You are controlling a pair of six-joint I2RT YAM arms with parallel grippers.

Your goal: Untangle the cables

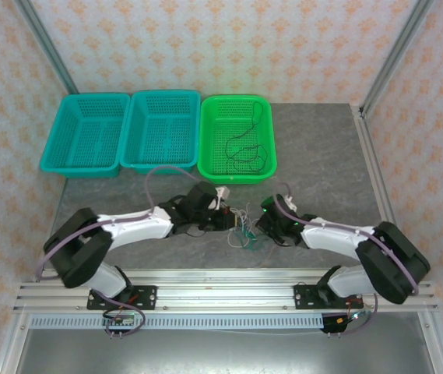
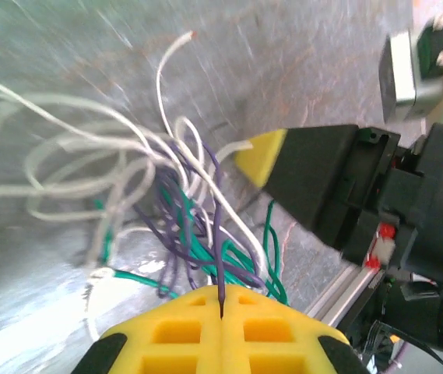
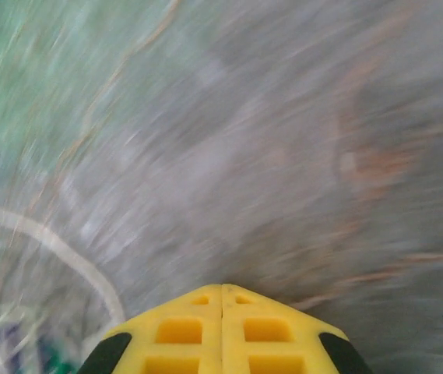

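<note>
Two grippers meet over the cables (image 1: pixel 244 227), mid-width near the table's (image 1: pixel 322 171) near edge. Left wrist: left gripper (image 2: pixel 221 300) jaws closed on a purple wire (image 2: pixel 217 234) from the tangle. Right wrist, blurred: right gripper (image 3: pixel 221 300) jaws pressed together, nothing visible between.

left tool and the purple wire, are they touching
Touching. Left wrist view shows the purple wire pinched in the seam of the shut left tool.
</note>
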